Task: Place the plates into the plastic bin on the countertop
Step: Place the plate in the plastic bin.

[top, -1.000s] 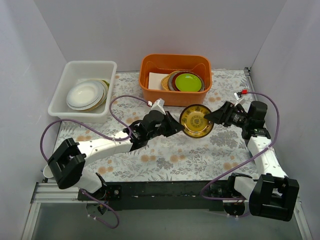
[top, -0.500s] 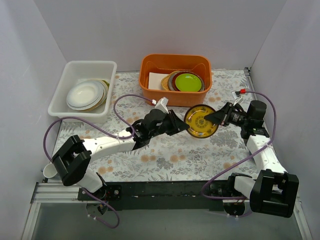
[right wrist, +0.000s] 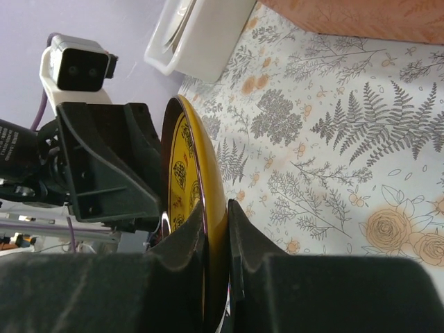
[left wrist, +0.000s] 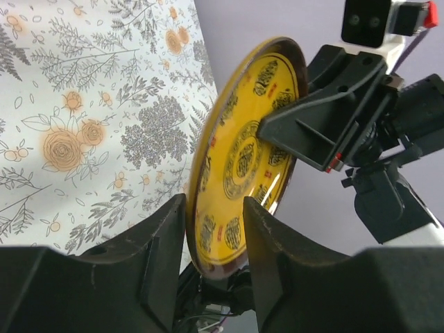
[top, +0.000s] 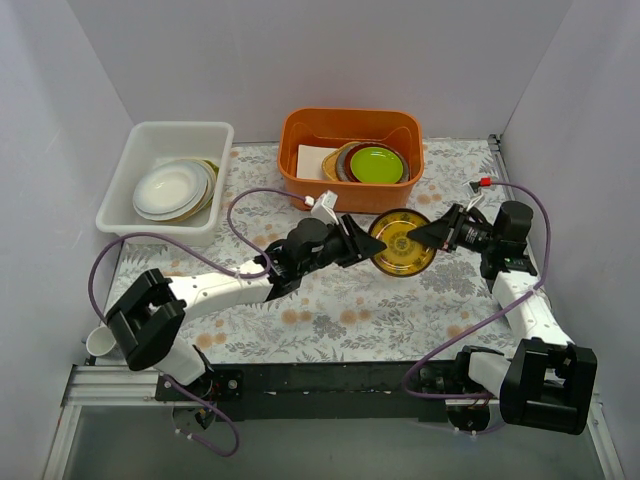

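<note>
Top external view, from the left: the plastic bin (top: 120,205) stands at the far left corner of the bench (top: 330,310), and inside it lies a stack of plates (top: 172,188), a white one on top and a dark-gold rim showing under it at the right side. From the near left corner the left arm reaches diagonally toward the middle, and the left gripper (top: 362,244) meets the left edge of a gold plate (top: 402,242) with a dark rim and printed medallions. This plate is held off the bench between the two arms, tilted so that its face turns toward the camera above, just in front of the orange tub (top: 350,118) and well apart from the plastic bin. In the left wrist view the two fingers (left wrist: 163,263) stand apart, one on each side of the plate's rim, and there is clear room between the inner finger and the plate's face, so this gripper only straddles the rim. The orange tub at the far middle holds more plates, a lime-green plate (top: 377,163) on top. At the right, the right gripper (top: 425,236) comes from the right arm to the opposite edge of the gold plate. In the right wrist view its fingers are pressed on both sides of the thin rim, clamped on the gold plate.
</note>
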Available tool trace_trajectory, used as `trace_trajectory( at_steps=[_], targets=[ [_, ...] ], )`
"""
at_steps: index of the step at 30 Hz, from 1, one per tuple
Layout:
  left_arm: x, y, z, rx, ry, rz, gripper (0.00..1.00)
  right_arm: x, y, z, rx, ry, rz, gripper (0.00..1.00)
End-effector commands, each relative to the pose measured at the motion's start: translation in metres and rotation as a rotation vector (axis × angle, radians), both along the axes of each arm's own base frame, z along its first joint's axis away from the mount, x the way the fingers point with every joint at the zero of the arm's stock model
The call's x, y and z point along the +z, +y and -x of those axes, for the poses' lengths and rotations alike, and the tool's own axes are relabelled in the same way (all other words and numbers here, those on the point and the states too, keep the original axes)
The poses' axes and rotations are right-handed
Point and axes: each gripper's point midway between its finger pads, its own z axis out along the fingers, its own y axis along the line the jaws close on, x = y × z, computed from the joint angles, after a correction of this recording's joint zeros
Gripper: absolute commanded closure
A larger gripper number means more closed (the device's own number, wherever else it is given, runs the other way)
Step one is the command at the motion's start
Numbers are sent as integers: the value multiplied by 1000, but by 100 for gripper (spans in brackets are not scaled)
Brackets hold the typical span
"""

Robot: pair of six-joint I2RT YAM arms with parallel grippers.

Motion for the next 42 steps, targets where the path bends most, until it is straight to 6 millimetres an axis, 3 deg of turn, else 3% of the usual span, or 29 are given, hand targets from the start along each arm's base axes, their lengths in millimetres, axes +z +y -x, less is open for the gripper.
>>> trace_trajectory(
  at_steps=[1,4,8,12,15,17,18,21,26,36,42],
  targets=[
    [12,-18,-4,-37,-18,43,63,12,6,7,55,-53,-19,99],
    [10,-21,-5,-43,-13,41,66,12,7,8,62,-54,-23,99],
    [10,-17,-7,-23,-14,36,88,11,7,7,59,-53,-22,99],
    [11,-12,-8,-2,-17,23,100,9,6,6,54,-45,-23,99],
    [11,-9,-8,11,-17,15,100,9,6,6,53,-50,-22,99],
    [10,-8,-8,11,-14,12,100,9,6,5,43,-53,-19,81],
    [10,-8,-8,13,-13,10,100,10,5,5,38,-56,-17,59],
    [9,-8,-8,13,-12,8,100,11,3,3,7,-66,-4,26],
    [16,-3,-7,23,-13,18,100,8,0,-2,-35,-50,17,6],
    [34,17,-25,95,-41,22,100,0,-11,-11,-124,-29,102,2],
    [34,35,-34,129,-34,14,100,1,-23,-18,-215,-27,174,2]
  ],
)
